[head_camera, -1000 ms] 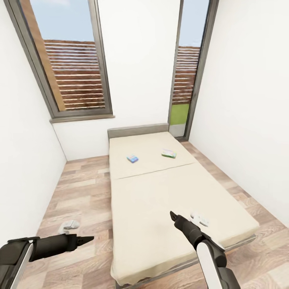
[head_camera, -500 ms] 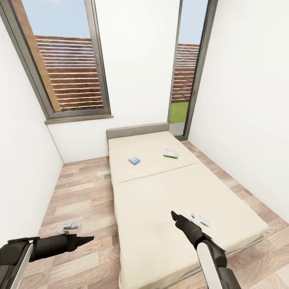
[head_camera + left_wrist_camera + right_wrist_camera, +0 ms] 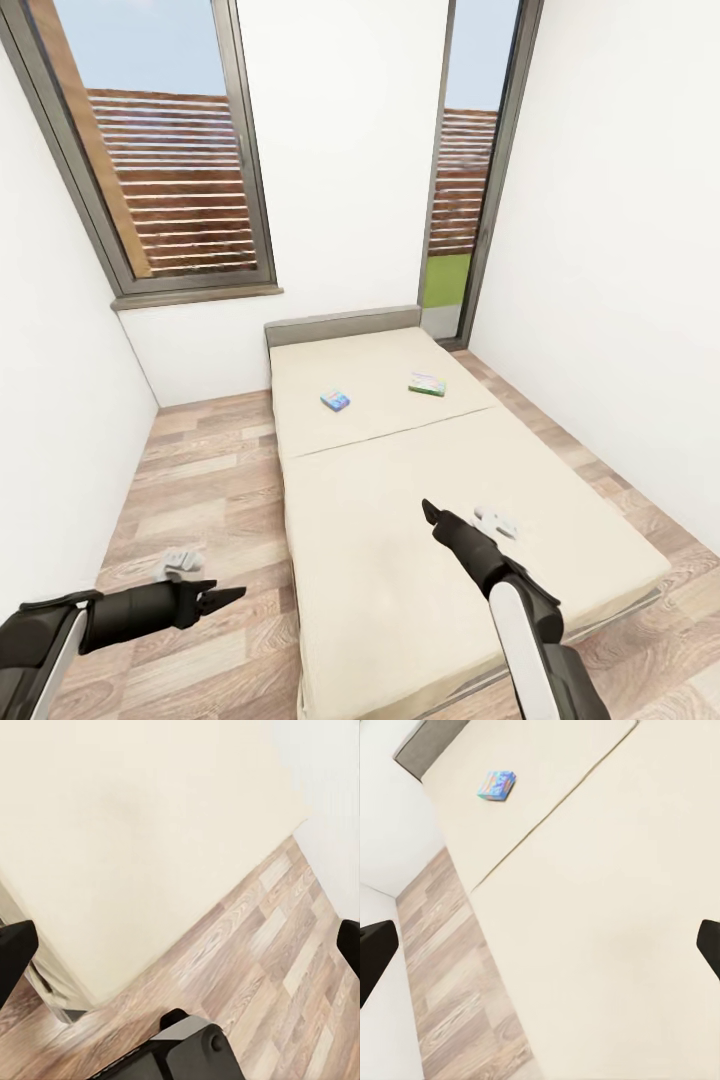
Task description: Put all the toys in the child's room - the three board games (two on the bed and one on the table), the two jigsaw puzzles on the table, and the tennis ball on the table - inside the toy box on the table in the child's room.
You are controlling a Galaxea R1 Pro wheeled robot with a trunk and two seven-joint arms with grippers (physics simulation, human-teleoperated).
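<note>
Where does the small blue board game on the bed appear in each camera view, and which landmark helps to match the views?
Head view: the small blue board game lies on the far mattress section, left of the white-green one.
Left wrist view: not in it.
Right wrist view: it lies beyond the seam.
Shared landmark: the bed, whose beige mattress meets the wood floor.

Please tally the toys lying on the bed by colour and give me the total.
Blue board game: 1
White-green board game: 1
Total on the bed: 2
</note>
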